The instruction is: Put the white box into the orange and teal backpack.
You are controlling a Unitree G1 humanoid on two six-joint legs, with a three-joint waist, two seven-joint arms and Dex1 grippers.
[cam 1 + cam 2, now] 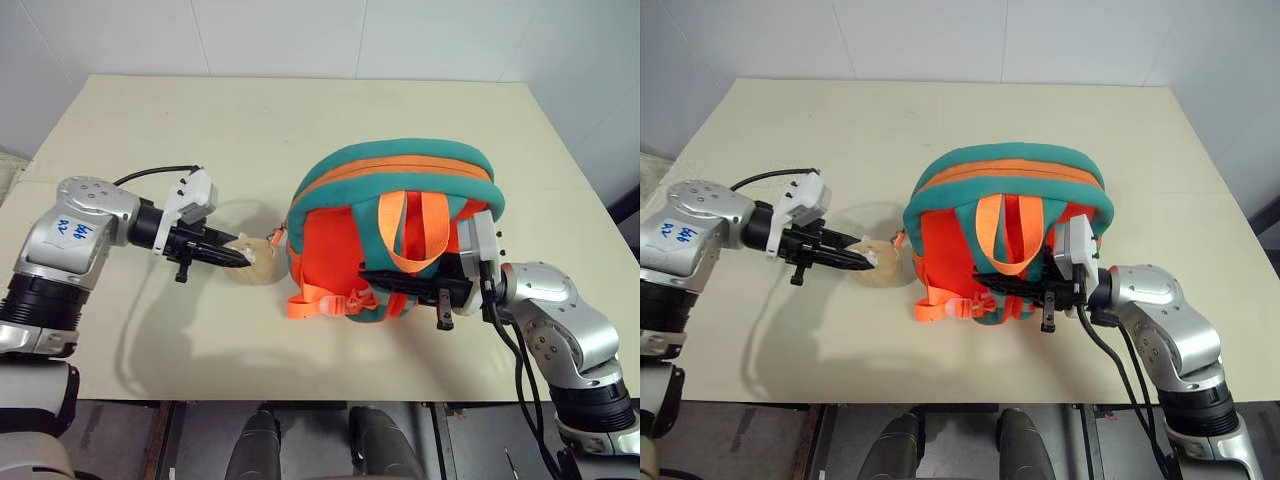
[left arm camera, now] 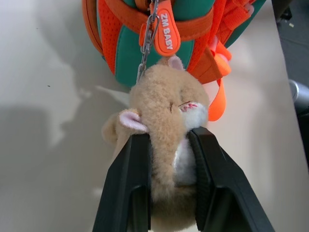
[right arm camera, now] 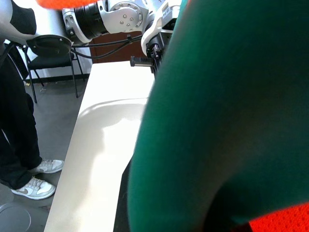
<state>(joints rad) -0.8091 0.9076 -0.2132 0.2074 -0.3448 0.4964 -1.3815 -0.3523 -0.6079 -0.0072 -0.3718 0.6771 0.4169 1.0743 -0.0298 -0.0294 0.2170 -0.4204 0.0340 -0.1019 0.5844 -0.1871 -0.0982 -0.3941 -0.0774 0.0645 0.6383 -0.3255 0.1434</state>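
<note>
silver arms (image 1: 70, 240), black cables, black tools

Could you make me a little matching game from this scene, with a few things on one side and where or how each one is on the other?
Things:
1. plush animal
2. backpack
3. left gripper
4. zip tag

States or places:
A. hangs on a chain, orange, with white letters
B. stands on the table, orange and teal
C. tan, squeezed between two black fingers
D. closed on the toy beside the bag

Pairs: 1-C, 2-B, 3-D, 4-A
</note>
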